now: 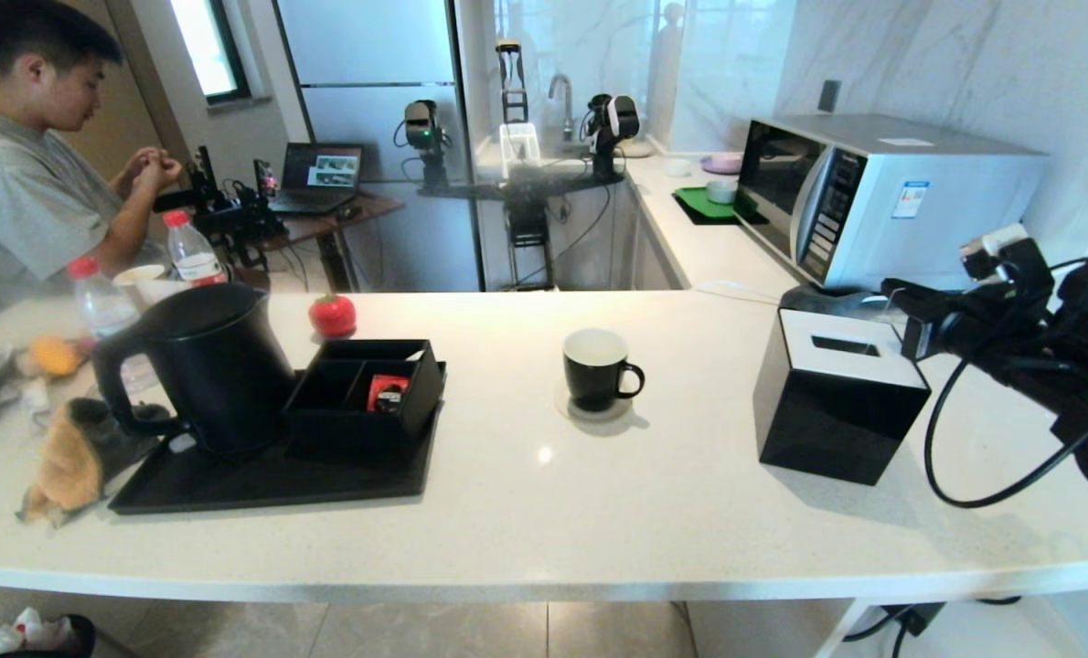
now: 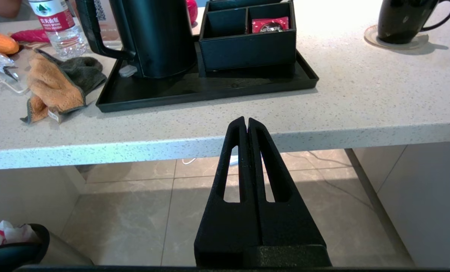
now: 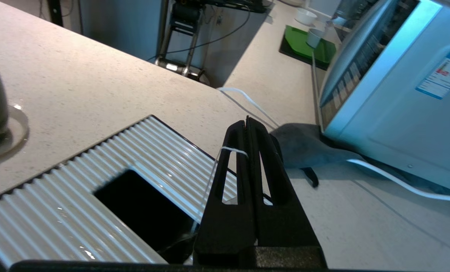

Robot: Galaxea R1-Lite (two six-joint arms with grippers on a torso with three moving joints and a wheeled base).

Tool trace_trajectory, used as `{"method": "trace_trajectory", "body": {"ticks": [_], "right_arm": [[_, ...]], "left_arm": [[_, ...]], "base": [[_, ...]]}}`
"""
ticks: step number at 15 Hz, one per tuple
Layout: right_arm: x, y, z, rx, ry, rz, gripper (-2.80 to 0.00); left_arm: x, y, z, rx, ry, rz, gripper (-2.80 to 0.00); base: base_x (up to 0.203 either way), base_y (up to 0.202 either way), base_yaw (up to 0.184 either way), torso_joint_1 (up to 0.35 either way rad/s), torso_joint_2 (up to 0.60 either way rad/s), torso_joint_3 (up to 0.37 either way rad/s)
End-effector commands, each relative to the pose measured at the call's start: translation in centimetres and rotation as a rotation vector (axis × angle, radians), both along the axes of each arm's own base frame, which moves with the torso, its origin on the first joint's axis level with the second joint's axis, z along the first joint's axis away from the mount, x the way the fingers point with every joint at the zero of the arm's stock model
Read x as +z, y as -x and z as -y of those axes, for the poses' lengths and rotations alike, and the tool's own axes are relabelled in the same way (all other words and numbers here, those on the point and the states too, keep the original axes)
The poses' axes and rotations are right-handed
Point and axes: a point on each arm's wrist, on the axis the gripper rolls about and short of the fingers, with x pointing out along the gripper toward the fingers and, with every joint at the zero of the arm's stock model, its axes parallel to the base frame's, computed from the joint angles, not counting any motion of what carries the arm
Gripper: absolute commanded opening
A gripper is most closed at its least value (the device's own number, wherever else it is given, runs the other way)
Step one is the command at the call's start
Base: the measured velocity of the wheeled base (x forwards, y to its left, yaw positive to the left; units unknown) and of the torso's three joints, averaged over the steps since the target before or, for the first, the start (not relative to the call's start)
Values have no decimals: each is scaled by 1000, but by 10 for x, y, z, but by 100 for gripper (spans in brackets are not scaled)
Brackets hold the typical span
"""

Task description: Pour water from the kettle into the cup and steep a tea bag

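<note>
the kettle [image 1: 204, 364] stands on the left end of a black tray [image 1: 270, 480] near the desk's [image 1: 544, 512] left front edge, beside a compartment box [image 1: 368, 388] holding a red packet [image 1: 387, 391]. the cup [image 1: 597, 367] sits on a coaster mid-desk, well apart from the kettle. the right gripper [image 3: 247, 124] hovers above the tissue box [image 1: 832, 402] toward the desk's right end, jaws pressed together on a thin white string [image 3: 230, 150]; the tea bag itself is hidden. the left gripper [image 2: 246, 122], jaws together and empty, hangs below the desk's front edge.
</note>
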Motion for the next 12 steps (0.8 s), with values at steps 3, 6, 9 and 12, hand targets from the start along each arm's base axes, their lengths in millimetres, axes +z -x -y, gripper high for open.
{"method": "trace_trajectory", "body": {"ticks": [3,6,9,12], "right_arm": [[4,-2,-20,60,4,15,-280],[3,-3,-25,74,6,12,0],[2,-3,-24,67,6,15,0],[2,-3,-20,55,14,18,0]], "left_arm": [[0,0,0,0,-1,0,-280],[0,0,0,0,-1,0,-280],[0,0,0,0,-1,0,-280],[0,0,0,0,-1,0,-280]], "base": [[0,0,0,0,0,0],[0,0,0,0,0,0],[0,0,0,0,0,0],[0,0,0,0,0,0]]}}
